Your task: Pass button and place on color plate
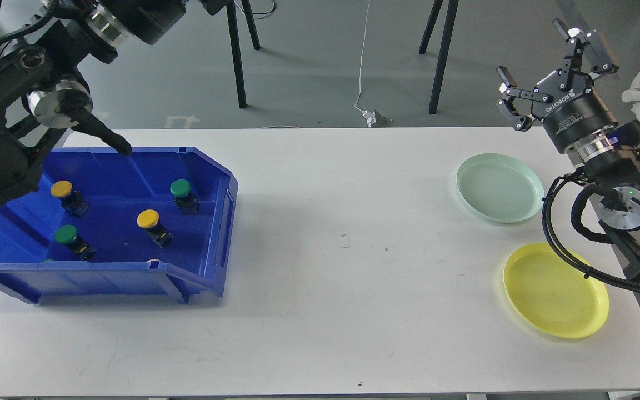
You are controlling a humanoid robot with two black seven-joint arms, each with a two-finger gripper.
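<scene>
Several push buttons lie in a blue bin (225, 222) at the left of the table: two yellow-capped ones (148, 218) (61, 189) and two green-capped ones (180, 188) (65, 234). A pale green plate (499, 188) and a yellow plate (556, 290) sit empty at the right. My left arm reaches up over the bin's far left corner. The body of its gripper (142, 16) is cut by the top edge and its fingers are hidden. My right gripper (531, 53) is open and empty, held high beyond the table's far right edge, behind the green plate.
The white table (342, 266) lies bare between the bin and the plates. Black stand legs (236, 55) and a white cable (361, 66) are on the floor behind the table. The right arm's cables (553, 233) hang beside the yellow plate.
</scene>
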